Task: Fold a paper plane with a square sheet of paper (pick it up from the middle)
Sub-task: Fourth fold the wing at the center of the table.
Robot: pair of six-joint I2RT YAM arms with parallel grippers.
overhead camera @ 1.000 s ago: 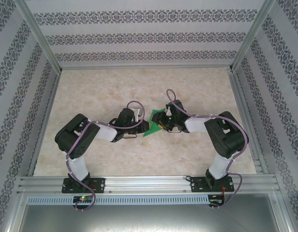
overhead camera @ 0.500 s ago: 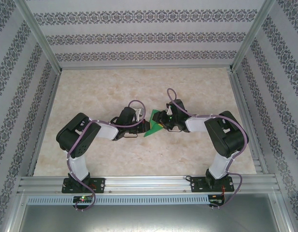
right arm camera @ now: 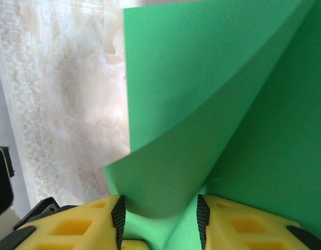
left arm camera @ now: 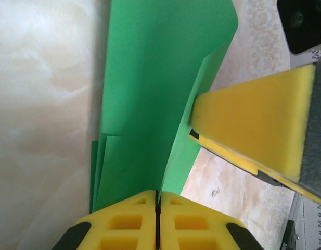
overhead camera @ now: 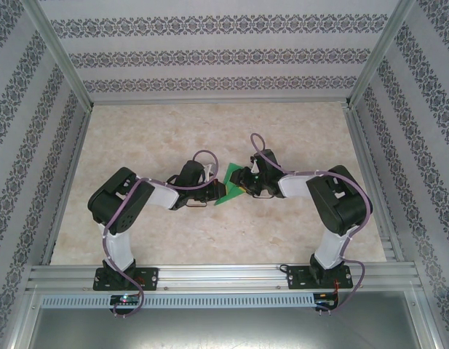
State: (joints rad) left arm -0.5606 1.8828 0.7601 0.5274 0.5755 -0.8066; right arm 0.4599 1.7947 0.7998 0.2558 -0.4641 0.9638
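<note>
Paper (left arm camera: pixel 150 78), wrist cams: L fingers (left arm camera: pixel 130 225) clamped, R fingers (right arm camera: pixel 72 232) apart

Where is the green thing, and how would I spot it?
Start at the pale marble-look table and go to its middle, where the left pincer and the right pincer meet. Between them is the paper, a partly folded sheet pinched by the left pincer. It is the one bright-green thing among black and beige.
</note>
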